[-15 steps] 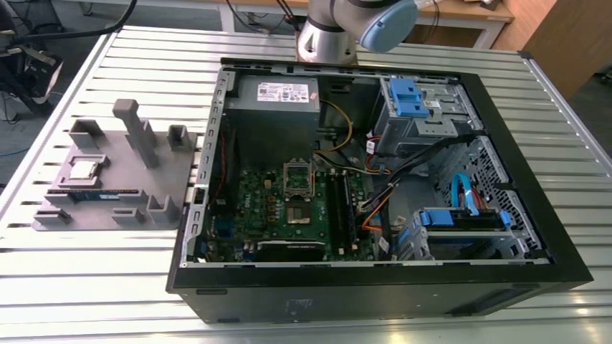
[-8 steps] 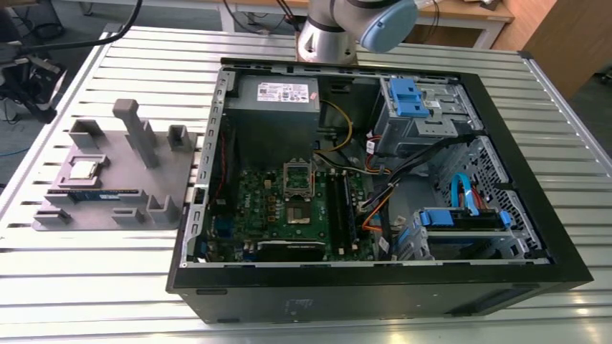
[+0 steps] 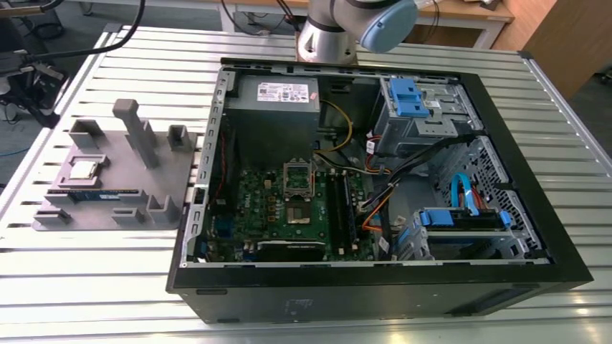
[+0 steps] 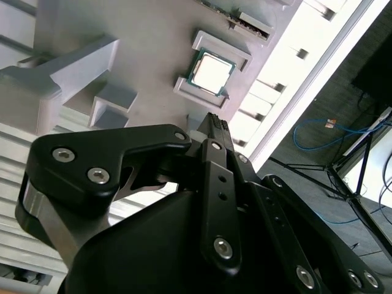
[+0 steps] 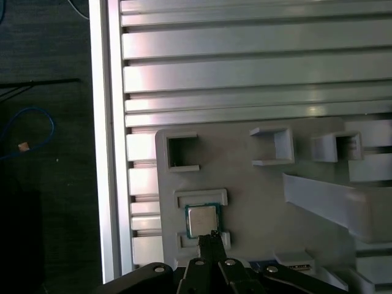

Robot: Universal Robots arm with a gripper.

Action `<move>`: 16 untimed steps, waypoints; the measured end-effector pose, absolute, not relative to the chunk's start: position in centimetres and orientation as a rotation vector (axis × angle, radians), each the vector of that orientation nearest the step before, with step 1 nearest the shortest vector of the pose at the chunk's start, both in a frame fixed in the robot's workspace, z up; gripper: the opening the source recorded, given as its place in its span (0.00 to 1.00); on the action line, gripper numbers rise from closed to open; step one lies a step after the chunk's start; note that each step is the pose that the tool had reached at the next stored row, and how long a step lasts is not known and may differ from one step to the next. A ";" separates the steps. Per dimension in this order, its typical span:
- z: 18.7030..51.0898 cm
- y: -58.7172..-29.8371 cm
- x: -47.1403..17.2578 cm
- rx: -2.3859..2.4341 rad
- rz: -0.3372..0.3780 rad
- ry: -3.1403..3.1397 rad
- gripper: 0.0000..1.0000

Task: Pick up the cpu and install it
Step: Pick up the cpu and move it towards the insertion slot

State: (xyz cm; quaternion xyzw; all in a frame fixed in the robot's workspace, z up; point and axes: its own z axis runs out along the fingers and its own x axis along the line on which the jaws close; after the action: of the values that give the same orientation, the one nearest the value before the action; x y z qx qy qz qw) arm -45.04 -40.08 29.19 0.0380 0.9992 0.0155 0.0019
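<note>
Gripper [image 5: 212, 236] hovers with its tip just beside one edge of the cpu [image 5: 202, 219] in both wrist views. The fingers look pressed together, with nothing between them.

Exterior view, left to right:
- Grey fixture tray [image 3: 125, 179] lies at nine o'clock of the open computer case [image 3: 383, 287].
- The cpu sits in a pocket toward the tray's nine o'clock, with the memory stick [image 3: 96, 193] at its six o'clock.
- Socket frame [image 3: 297, 175] stands on the green motherboard [image 3: 277, 215], mid-case.

Step in hand, my judgement: the pick. Raised brackets flank the chip on two opposite sides, and the other two edges look free. I should spread wider than the chip, centre over it, keep level and close on the free edges.

- Cpu: flat, square, smooth silvery lid, thin dark green rim. Probably slippery, with little to grip.
- Tray: matte, blocky plastic.
</note>
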 end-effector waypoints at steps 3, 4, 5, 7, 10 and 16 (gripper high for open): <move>28.9 -40.1 -45.1 0.119 0.049 3.135 0.11; 28.8 -40.1 -45.1 0.119 0.049 3.135 0.11; 28.8 -40.1 -45.1 0.119 0.049 3.135 0.11; 28.7 -40.1 -45.1 0.119 0.048 3.136 0.11; 28.7 -40.1 -45.1 0.119 0.049 3.136 0.11; 28.3 -40.1 -45.1 0.119 0.049 3.135 0.11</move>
State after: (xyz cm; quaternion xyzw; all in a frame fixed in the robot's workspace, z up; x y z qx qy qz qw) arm -45.13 -40.08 28.33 0.0380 0.9992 0.0156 0.0018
